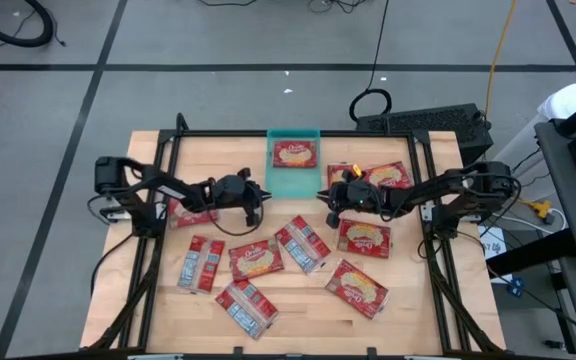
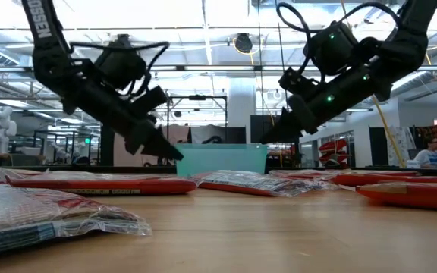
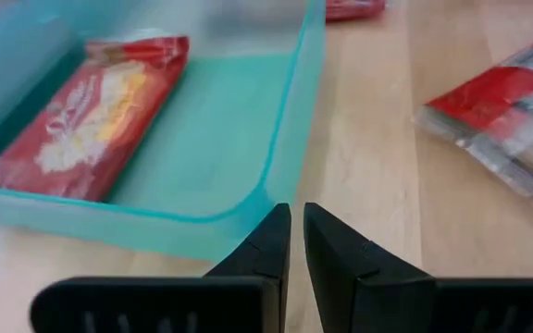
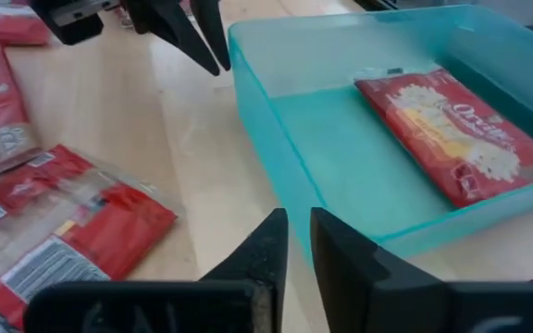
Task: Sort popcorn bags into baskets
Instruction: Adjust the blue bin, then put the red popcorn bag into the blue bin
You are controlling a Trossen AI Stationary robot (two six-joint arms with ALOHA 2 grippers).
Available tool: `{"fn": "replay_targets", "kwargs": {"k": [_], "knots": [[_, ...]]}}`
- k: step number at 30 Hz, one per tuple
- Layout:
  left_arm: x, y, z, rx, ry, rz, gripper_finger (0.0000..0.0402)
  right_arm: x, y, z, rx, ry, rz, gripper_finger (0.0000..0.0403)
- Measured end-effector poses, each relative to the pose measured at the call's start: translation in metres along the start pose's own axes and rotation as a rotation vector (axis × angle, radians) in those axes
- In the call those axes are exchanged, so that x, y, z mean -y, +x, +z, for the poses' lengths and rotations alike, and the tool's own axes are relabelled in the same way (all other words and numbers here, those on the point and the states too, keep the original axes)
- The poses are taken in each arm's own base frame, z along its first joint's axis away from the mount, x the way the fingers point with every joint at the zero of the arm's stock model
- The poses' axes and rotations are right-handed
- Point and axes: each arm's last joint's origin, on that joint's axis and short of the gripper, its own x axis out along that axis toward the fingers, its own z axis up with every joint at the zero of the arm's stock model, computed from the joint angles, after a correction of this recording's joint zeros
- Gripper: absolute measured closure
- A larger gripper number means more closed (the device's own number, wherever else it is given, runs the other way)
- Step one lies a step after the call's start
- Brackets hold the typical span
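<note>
Overhead, the left gripper (image 1: 265,192) and right gripper (image 1: 323,194) flank the near end of the teal tray (image 1: 295,176), with one popcorn bag (image 1: 294,153) in its far half and other bags (image 1: 256,259) strewn on the bench (image 1: 418,310) mostly on the near side of them. From bench level, both hang clear above the wood. In each wrist view, that arm's fingers (image 3: 268,245) (image 4: 265,248) stand nearly pressed together, empty, just short of the tray wall.
</note>
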Motion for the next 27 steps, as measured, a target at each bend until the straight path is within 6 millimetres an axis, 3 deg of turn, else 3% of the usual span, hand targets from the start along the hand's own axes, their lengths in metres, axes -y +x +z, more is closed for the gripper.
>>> {"fn": "replay_targets", "kwargs": {"k": [13, 21, 27], "knots": [[-0.004, -0.001, -0.005, -0.064, -0.015, 0.023, 0.0362, 0.009, 0.002, 0.001, 0.0, -0.033, -0.024, 0.0381], [-0.009, -0.039, 0.007, -0.192, -0.058, 0.02, 0.0362, 0.008, 0.001, 0.009, 0.085, -0.02, 0.02, 0.0381], [-0.012, -0.065, -0.004, -0.405, -0.212, 0.04, 0.0338, 0.008, 0.001, 0.015, 0.147, -0.035, 0.019, 0.0381]]}}
